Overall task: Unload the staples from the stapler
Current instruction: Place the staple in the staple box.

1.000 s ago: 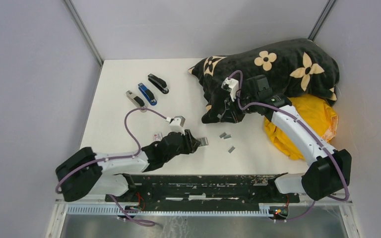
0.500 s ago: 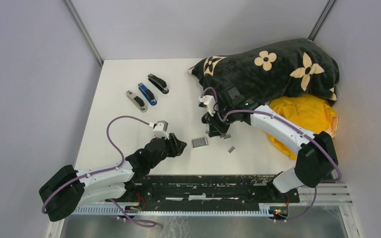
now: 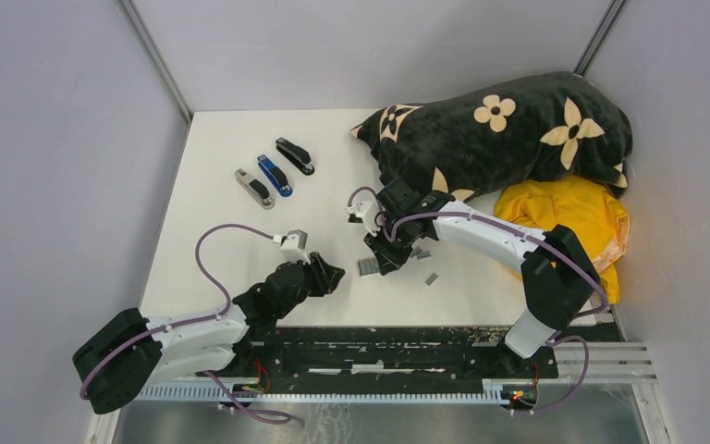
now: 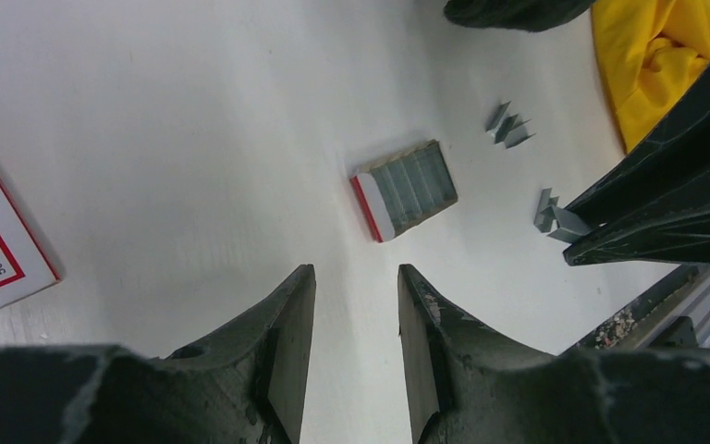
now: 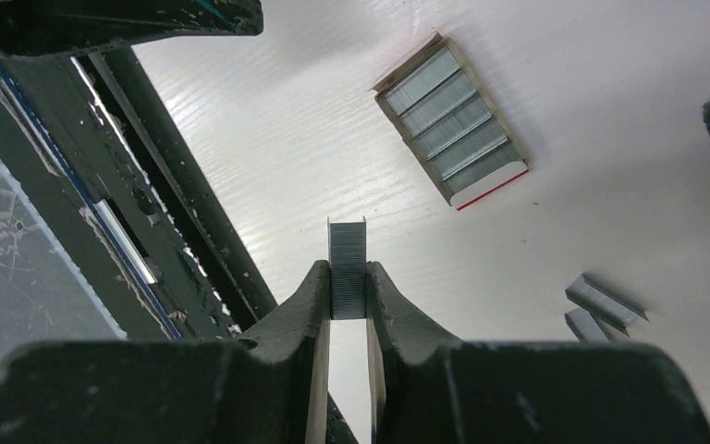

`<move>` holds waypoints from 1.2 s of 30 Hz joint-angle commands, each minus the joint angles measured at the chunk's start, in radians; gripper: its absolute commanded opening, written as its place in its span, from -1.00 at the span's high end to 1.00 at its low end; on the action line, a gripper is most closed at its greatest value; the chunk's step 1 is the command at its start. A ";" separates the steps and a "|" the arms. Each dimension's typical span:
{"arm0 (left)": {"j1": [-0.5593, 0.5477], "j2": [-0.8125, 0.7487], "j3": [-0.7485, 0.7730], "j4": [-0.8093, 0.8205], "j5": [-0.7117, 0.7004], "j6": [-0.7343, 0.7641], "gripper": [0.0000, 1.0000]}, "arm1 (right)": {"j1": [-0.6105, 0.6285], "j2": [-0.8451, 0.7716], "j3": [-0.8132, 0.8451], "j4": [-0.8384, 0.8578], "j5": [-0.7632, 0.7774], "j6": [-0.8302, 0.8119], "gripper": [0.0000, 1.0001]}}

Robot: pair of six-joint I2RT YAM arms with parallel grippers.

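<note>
right gripper (image 5: 348, 274) clamped on a staple strip (image 5: 348, 242), probably to drop into the open staple tray (image 5: 450, 129) just ahead-right. loose strips (image 5: 604, 302) lie off its right side. left gripper (image 4: 356, 301) parted, empty, moving. staplers (image 3: 275, 175) well apart.

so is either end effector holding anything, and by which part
Right end effector pinches a staple strip by its near end, across its sides; left end effector open, empty.

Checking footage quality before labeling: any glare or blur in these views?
Right wrist: glare streaks the table, pinched staple strip sharp. Left wrist: own fingers dark with little detail, staple tray crisp. Top external: even light, faint shadows.
</note>
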 commanded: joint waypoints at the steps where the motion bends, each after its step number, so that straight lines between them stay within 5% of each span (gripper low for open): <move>1: 0.005 0.083 0.021 0.076 0.007 -0.048 0.14 | 0.008 0.020 0.058 0.015 0.042 0.067 0.59; 17: 0.005 0.297 0.098 0.117 0.063 -0.068 0.21 | 0.035 0.175 0.186 -0.041 0.121 0.274 0.58; 36: 0.005 0.164 0.045 0.063 -0.003 -0.044 0.21 | 0.094 0.271 0.283 -0.113 0.294 0.445 0.53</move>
